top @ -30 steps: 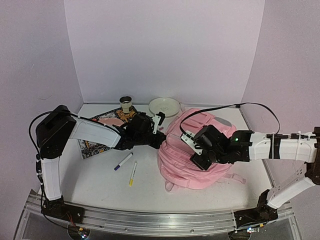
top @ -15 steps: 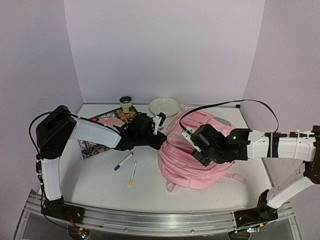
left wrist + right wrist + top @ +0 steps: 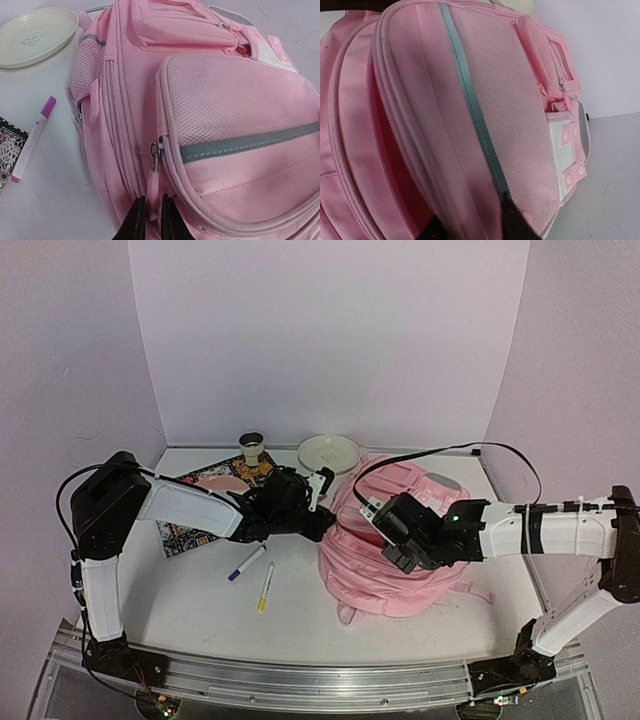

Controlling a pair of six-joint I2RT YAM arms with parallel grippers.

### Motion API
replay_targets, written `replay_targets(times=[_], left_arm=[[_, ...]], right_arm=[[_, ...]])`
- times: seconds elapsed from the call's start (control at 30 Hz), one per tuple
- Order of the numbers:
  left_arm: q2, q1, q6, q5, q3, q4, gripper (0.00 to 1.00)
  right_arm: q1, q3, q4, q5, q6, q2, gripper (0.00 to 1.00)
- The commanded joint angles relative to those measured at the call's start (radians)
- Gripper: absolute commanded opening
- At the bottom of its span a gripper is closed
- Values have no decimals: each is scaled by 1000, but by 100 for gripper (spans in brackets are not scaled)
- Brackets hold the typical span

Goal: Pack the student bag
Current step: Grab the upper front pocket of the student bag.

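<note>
Left claw (image 3: 152, 222) narrow on zipper pull (image 3: 153, 185); right claw (image 3: 470, 217) pinching backpack (image 3: 410, 100) front fold. Risk: pull slips out, soft fabric bunches, zipper jams.

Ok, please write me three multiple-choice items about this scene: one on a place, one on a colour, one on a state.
1. Where is the cream plate? A) just beyond the student bag B) inside it C) at the near edge
2. What colour is the stripe on its front pocket? A) red B) grey C) black
3. How does the bag lie? A) hanging B) upright C) flat, front up
Key: 1 A, it sits past the bag; 2 B, grey in the left wrist view; 3 C, pockets face upward.
</note>
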Motion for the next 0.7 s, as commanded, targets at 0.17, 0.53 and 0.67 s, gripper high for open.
replay_targets(times=[0.17, 0.53, 0.67], left_arm=[[-91, 16, 64, -122, -19, -75, 31], [-24, 114, 142, -186, 49, -138, 45], [77, 133, 175, -193, 147, -230, 45]], right_arm=[[-20, 5, 36, 88, 19, -154, 4], [-25, -61, 57, 90, 62, -225, 1], [-25, -68, 75, 67, 96, -215, 1]])
